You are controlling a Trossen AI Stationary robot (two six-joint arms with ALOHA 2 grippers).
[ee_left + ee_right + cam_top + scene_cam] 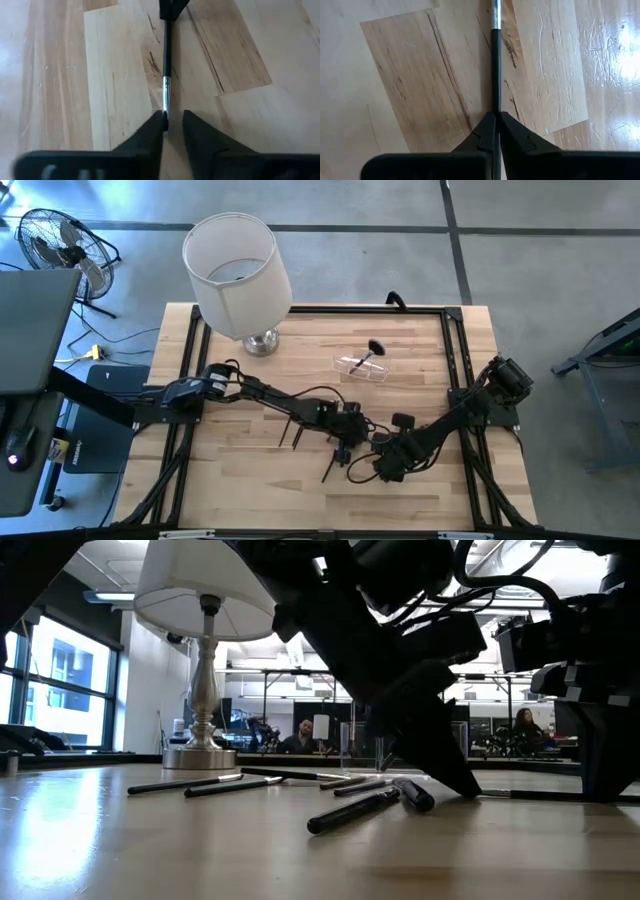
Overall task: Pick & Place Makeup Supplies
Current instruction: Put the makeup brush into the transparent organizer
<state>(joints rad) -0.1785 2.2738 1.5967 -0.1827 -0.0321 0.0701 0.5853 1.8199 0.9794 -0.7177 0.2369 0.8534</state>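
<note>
While a thin black silver-ferruled makeup brush (pixel 496 65) is pinched by the right gripper (pixel 496 131) near the light wooden worktop's (pixel 250 490) front edge, its other end is straddled by the part-open left gripper (pixel 173 125).

**Setting: open lab or workshop hall**

We take this for a robotics lab in a large industrial-style room. The wooden table (pixel 300 480) carries a black frame (pixel 455 350) and stands on a grey concrete floor (pixel 540 240), with a floor fan (pixel 62 242) and cabling beside it. A table lamp (pixel 240 270) serves as a prop. In the low view we see tall windows (pixel 60 690), ceiling strip lights, more benches with equipment, and two seated people (pixel 303 737) in the background.
</note>
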